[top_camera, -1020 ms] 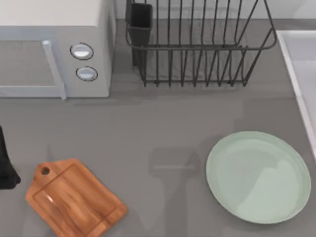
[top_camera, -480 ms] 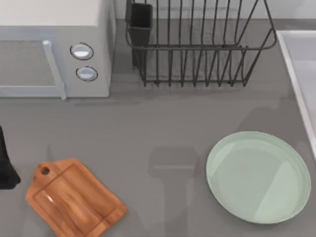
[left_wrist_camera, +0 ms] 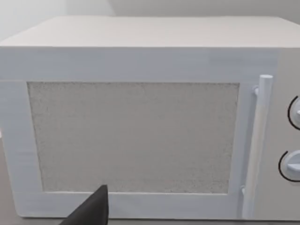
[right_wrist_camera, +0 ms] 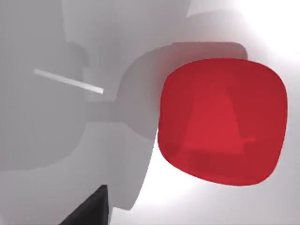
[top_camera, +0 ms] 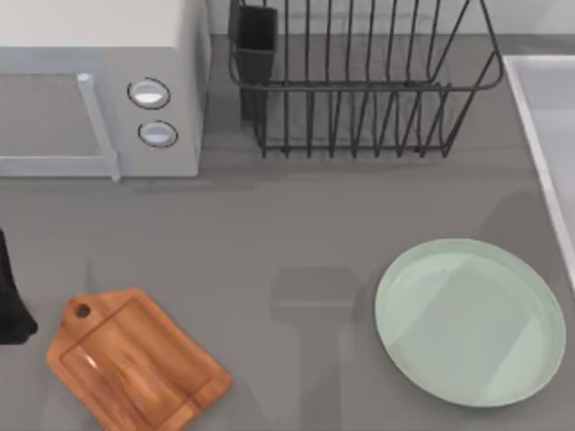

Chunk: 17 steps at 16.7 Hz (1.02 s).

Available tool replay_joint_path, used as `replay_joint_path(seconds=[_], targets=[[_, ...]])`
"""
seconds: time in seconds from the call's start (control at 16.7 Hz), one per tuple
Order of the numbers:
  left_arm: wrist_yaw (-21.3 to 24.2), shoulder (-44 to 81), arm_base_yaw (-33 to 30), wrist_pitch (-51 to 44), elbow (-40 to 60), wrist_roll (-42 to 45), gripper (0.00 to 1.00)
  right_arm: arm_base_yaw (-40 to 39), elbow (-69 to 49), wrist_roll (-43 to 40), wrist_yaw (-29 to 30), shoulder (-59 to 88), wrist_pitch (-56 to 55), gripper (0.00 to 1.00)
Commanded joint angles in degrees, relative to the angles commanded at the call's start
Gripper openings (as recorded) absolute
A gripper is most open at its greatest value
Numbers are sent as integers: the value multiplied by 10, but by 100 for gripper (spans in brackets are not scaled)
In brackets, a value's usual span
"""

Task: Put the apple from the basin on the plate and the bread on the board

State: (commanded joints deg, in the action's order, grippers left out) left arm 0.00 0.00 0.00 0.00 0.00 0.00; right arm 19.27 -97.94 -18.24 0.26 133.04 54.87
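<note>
The red apple [right_wrist_camera: 222, 122] lies on the pale floor of the basin [right_wrist_camera: 42, 140], close under my right gripper [right_wrist_camera: 91, 208], of which a dark tip shows. In the top view the basin [top_camera: 548, 117] runs along the right edge. The mint-green plate [top_camera: 472, 321] sits at the front right with nothing on it. At the front left lies the bare wooden board [top_camera: 135, 364]. My left arm [top_camera: 11, 296] is parked at the left edge, its gripper [left_wrist_camera: 91, 211] facing the microwave. The bread is out of view.
A white microwave [top_camera: 90, 90] with its door shut stands at the back left. A black wire dish rack [top_camera: 359, 81] stands at the back centre. Bare grey counter lies between board and plate.
The arm's shadow over the plate and the counter has slid right, toward the basin. Plate, board and left arm have stayed where they were.
</note>
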Motion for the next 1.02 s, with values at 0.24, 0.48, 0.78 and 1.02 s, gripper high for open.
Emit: replay_joint_path(seconds=[0.24, 0.48, 0.78, 1.02], targets=[[0, 0, 0, 0, 0, 0, 100, 1, 48, 1, 1, 63, -121, 100], [0, 0, 0, 0, 0, 0, 100, 2, 69, 1, 1, 93, -161, 100], [0, 0, 0, 0, 0, 0, 100, 2, 69, 1, 1, 93, -161, 85], [0, 0, 0, 0, 0, 0, 100, 2, 69, 1, 1, 93, -161, 55]])
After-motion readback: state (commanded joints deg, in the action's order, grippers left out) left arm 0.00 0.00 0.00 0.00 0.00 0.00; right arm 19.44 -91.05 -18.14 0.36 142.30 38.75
